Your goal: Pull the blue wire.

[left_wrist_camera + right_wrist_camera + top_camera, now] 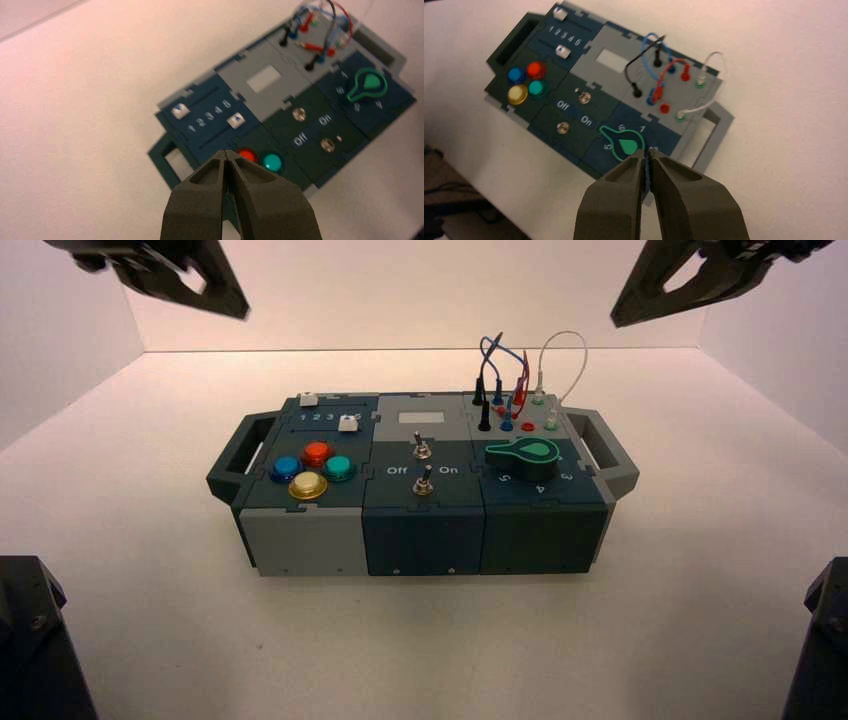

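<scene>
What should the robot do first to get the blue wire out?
Probably bring the right gripper down toward the blue wire and open its fingers. The wire is plugged in among the other wires at the box's back right corner, on the right arm's side. Both grippers hang high above the box with fingers shut, the left gripper over the far side.

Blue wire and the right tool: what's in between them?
In the right wrist view, the green knob lies between the shut right tool and the blue wire, plus a red wire.
</scene>
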Controlling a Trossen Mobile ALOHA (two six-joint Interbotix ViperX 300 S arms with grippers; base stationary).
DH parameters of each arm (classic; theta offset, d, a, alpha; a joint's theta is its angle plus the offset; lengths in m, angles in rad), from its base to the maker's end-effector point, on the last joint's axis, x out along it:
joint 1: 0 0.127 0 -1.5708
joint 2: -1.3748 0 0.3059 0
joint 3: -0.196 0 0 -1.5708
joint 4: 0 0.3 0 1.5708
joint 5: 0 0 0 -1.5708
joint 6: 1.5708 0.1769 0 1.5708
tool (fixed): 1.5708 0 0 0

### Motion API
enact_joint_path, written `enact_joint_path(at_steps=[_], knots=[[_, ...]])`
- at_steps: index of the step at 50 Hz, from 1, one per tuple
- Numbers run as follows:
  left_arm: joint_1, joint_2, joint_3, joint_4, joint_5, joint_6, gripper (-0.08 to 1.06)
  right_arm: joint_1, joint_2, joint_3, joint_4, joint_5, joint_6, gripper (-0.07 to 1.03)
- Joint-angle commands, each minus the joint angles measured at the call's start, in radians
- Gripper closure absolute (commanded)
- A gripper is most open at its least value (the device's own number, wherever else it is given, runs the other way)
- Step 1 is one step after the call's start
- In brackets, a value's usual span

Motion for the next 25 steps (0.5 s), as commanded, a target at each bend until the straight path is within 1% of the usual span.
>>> enact_joint_path(at_steps=[1, 3, 9, 13, 17, 22, 25], knots=[[-0.009, 0.031, -0.041, 0.002, -0.005, 0.000, 1.01, 0.032, 0.043, -0.040, 0.005, -0.011, 0.000, 0.92], [-0.009, 0.034, -0.043, 0.002, -0.006, 0.002, 1.01, 0.037, 0.058, -0.041, 0.005, -0.014, 0.000, 0.90], [-0.009, 0.048, -0.041, 0.003, -0.009, 0.002, 1.01, 0.040, 0.126, -0.052, 0.014, -0.015, -0.002, 0.76], [-0.008, 0.052, -0.043, 0.003, -0.008, 0.002, 1.01, 0.040, 0.175, -0.063, 0.015, -0.015, 0.000, 0.72], [-0.009, 0.057, -0.043, 0.002, -0.009, 0.002, 1.01, 0.038, 0.236, -0.087, 0.017, -0.015, 0.000, 0.71], [-0.008, 0.060, -0.043, 0.003, -0.009, 0.002, 1.01, 0.040, 0.273, -0.104, 0.020, -0.015, -0.002, 0.70], [-0.009, 0.063, -0.043, 0.003, -0.009, 0.002, 1.01, 0.043, 0.311, -0.123, 0.032, -0.018, 0.000, 0.65]])
